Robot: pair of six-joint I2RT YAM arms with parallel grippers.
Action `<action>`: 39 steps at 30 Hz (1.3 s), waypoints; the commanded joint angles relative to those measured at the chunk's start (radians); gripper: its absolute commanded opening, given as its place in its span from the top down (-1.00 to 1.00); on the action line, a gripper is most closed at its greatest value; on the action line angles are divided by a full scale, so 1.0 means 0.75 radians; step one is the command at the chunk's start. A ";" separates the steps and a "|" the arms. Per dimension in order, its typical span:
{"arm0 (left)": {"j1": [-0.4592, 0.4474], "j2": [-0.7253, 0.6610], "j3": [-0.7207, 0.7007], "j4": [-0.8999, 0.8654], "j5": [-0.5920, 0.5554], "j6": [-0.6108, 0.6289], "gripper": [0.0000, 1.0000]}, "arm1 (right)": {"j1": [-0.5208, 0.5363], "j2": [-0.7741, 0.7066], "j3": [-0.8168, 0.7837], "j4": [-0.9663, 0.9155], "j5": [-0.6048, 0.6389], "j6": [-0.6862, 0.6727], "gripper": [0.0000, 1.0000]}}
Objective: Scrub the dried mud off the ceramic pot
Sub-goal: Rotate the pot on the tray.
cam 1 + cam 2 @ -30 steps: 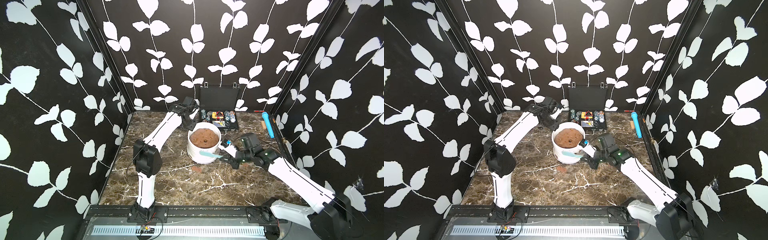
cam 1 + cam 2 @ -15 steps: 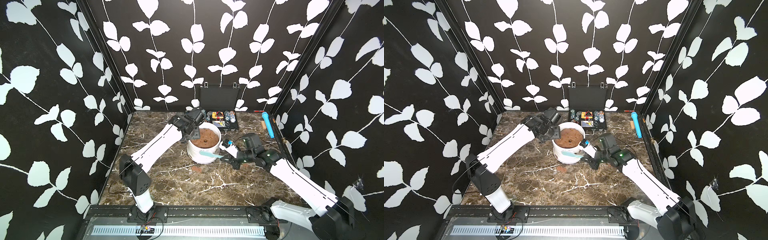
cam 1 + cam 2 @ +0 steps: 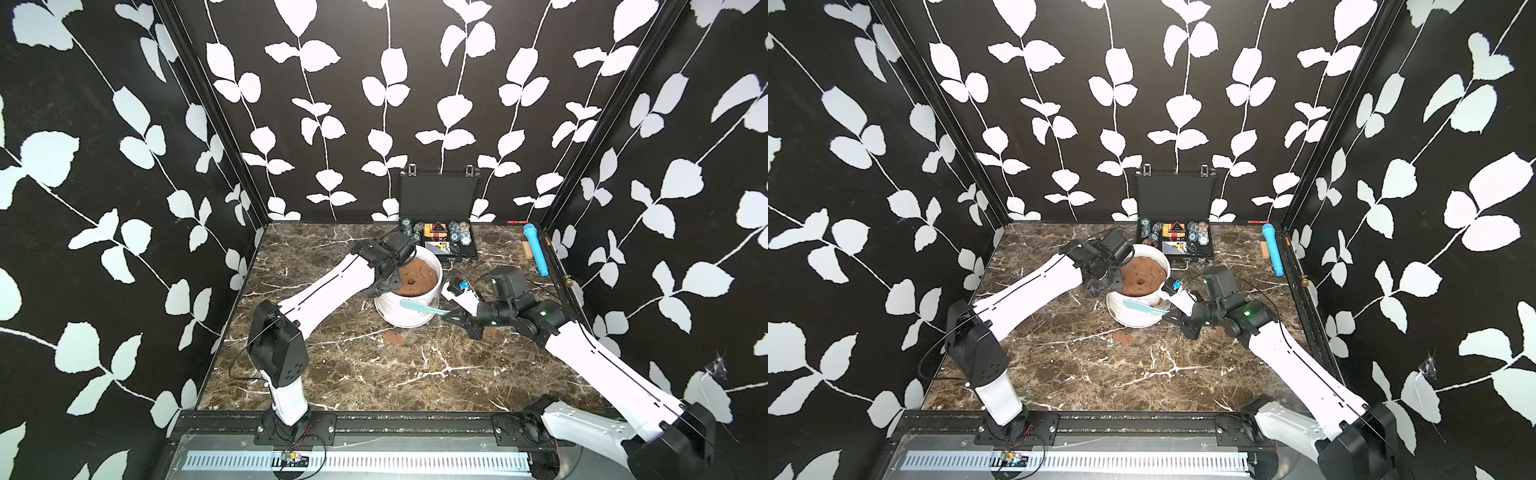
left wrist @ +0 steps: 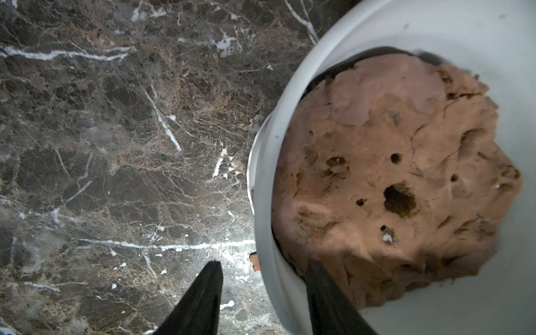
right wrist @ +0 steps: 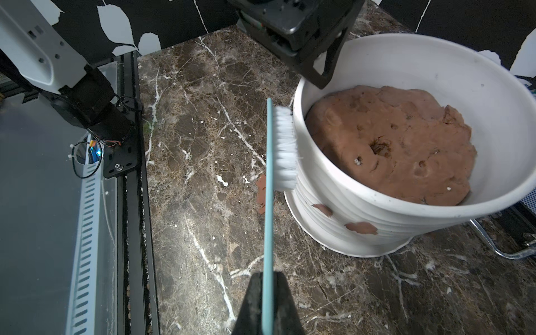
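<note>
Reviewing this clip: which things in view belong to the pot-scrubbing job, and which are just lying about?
In the job: ceramic pot; dried mud patches on its ribbed wall; brush, bristles against the pot.
Lying about: open chip case; blue cylinder; wooden block beside it; brown mound inside the pot.

Teal brush (image 3: 1147, 308) at wht pot (image 3: 1128, 321) wall

Pot (image 4: 464, 34) cut off by left wrist view's edges; rim hides most of mud flake (image 4: 254, 262). Case (image 3: 440, 195) contents include poker chips and cards.
</note>
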 commanded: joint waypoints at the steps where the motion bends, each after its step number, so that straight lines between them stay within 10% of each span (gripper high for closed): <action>1: -0.007 -0.003 -0.019 0.038 0.030 -0.020 0.13 | -0.010 -0.031 -0.014 -0.007 -0.014 -0.002 1.00; 17: -0.004 0.017 -0.034 0.064 -0.001 0.040 0.70 | -0.012 -0.079 -0.049 -0.009 -0.092 0.030 1.00; 39: 0.152 0.152 0.131 0.124 0.051 0.582 0.82 | 0.099 0.076 -0.081 0.139 0.051 0.071 1.00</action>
